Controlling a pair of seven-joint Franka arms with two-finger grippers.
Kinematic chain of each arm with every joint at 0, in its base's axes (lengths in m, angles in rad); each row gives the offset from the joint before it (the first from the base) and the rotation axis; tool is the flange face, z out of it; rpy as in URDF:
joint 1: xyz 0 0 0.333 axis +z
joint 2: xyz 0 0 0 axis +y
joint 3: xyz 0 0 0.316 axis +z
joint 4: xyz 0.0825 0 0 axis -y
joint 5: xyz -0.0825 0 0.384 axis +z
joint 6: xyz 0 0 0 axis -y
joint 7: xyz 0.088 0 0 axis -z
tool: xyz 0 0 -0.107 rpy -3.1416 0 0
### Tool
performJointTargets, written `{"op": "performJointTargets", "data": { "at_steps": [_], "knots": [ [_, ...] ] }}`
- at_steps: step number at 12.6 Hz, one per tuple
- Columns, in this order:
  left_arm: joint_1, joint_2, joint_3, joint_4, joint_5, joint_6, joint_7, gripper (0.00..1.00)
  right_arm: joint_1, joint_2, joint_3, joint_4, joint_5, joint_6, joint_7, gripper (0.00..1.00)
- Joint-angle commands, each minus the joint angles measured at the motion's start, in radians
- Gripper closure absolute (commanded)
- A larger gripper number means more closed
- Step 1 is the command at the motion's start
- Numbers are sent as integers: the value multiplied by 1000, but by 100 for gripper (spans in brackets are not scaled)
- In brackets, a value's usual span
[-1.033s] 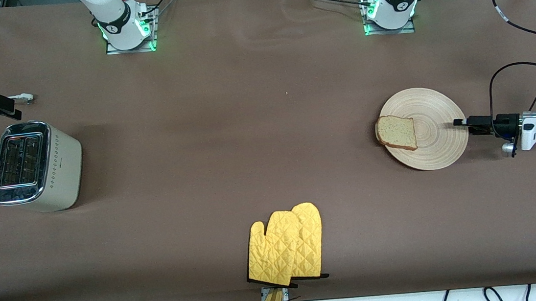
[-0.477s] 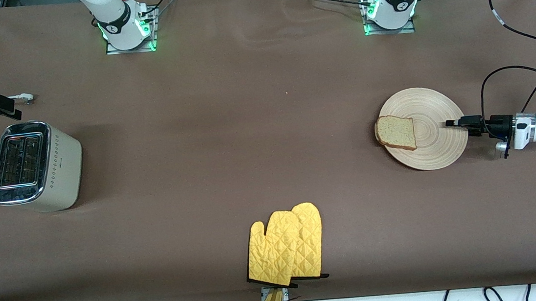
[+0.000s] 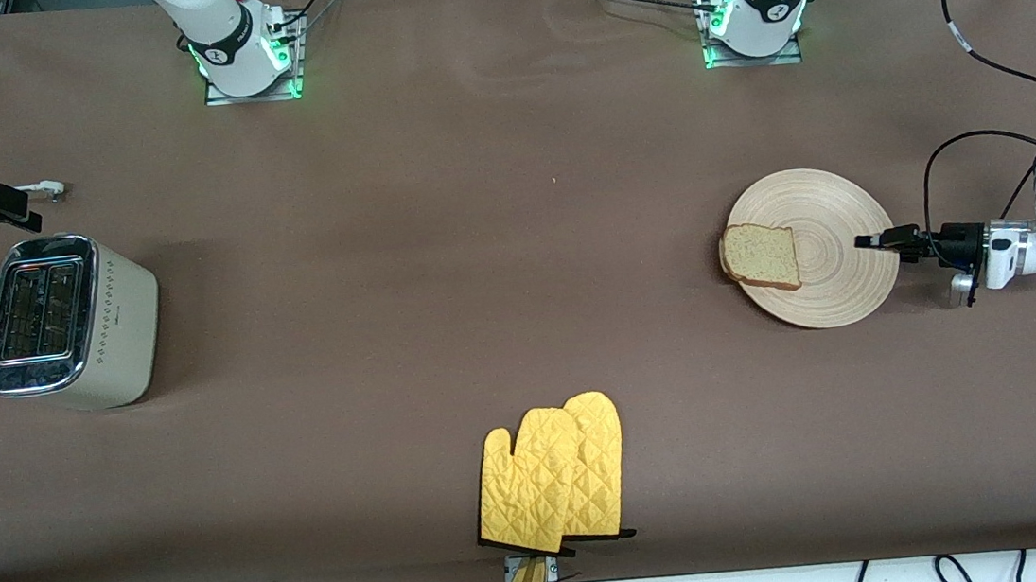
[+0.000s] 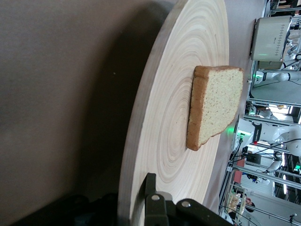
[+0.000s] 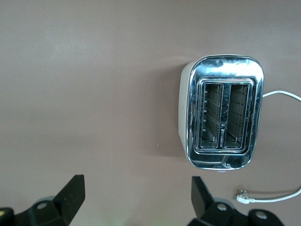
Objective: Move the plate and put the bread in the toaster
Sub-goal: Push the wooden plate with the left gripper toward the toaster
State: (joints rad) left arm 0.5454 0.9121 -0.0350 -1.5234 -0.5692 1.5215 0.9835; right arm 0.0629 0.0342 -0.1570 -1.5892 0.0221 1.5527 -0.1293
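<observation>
The left pincer (image 3: 867, 241) is pinched on the plate (image 3: 836, 289) at the rim toward the left arm's end of the desk (image 3: 515, 263). The bread (image 3: 762, 256) lies on the plate. The right pincer (image 3: 1, 203), spread wide, waits above the toaster (image 3: 65, 320).

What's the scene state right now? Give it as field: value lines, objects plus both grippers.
plate: on table toward the left arm's end
bread: flat on the plate, overhanging the rim on the toaster's side
toaster: toward the right arm's end, both slots empty
oven mitts: yellow pair at the table edge nearest the front camera
left gripper: shut on the plate rim, side away from the bread
right gripper: open, waiting in the air near the toaster
</observation>
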Motion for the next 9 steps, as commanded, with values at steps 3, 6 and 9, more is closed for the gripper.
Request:
{"op": "performJointTargets", "data": {
  "at_steps": [3,6,9],
  "knots": [
    [-27,-12,0,5,-50,2,23,100,-6,4,5,17,-1,-14,-7,0],
    [-33,-21,-32,14,-109,-50,18,100,-6,4,5,17,-1,-14,-7,0],
    [-51,-22,-54,12,-172,-60,17,100,-6,4,5,17,-1,-14,-7,0]
  ]
}}
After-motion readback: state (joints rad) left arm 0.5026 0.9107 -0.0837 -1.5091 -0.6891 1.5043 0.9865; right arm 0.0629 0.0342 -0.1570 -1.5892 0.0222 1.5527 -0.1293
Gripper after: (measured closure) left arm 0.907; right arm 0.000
